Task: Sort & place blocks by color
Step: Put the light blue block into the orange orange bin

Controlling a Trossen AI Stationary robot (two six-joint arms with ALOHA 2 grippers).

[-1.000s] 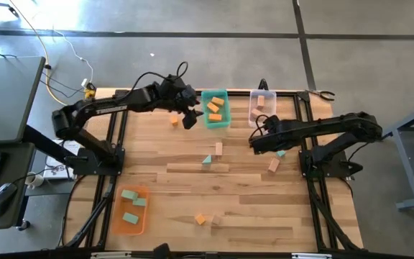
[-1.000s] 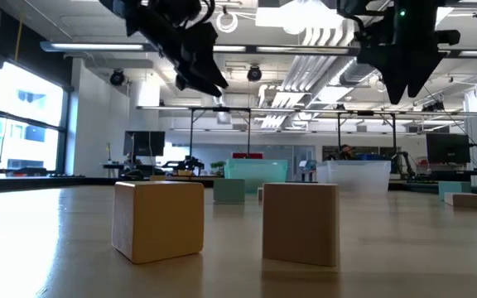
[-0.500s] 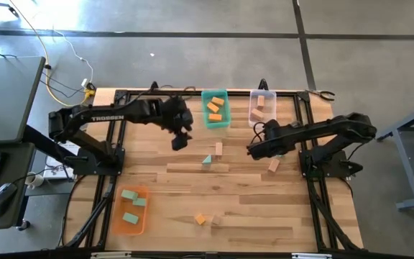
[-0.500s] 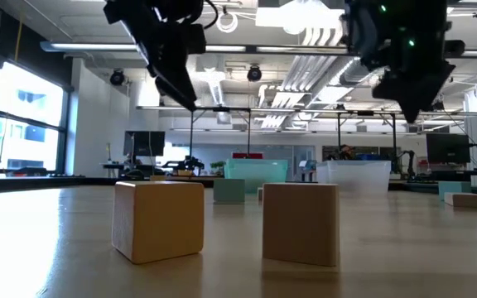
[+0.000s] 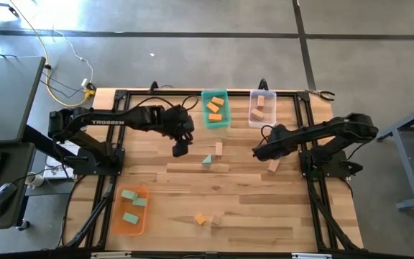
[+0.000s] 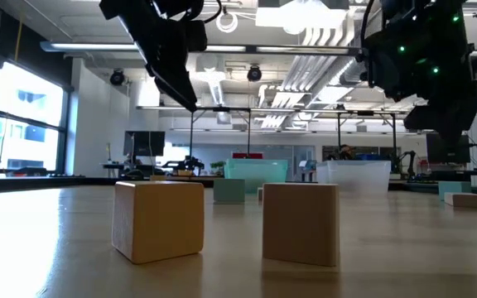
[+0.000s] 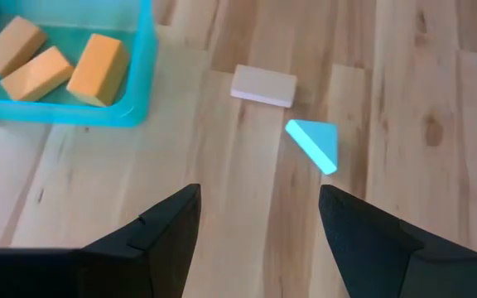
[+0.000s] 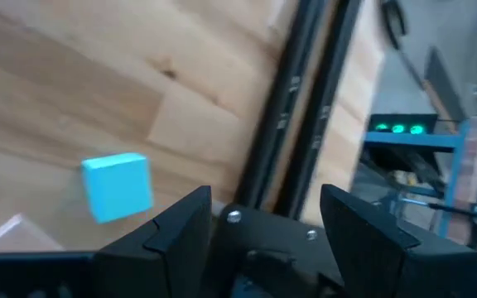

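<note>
Your left tool [image 5: 181,149] has swung away from the teal bin [image 5: 215,109] to mid-surface; the right tool [image 5: 259,152] has edged back toward its base. Both stand wide apart, holding nothing. Teal wedge [image 7: 315,143] and tan bar [image 7: 263,85] lie just ahead of the left tool; teal cube [image 8: 118,187] sits near the right. Centre squarely over the wedge before descending, since sloped faces slip.

Left arm reaches in from nine o'clock toward table centre; left gripper [image 5: 180,149] hangs above the surface, fingers [image 7: 160,236] spread, nothing between them. Right arm extends from three o'clock; right gripper [image 5: 259,152] raised, fingers [image 8: 180,223] apart, empty.
</note>
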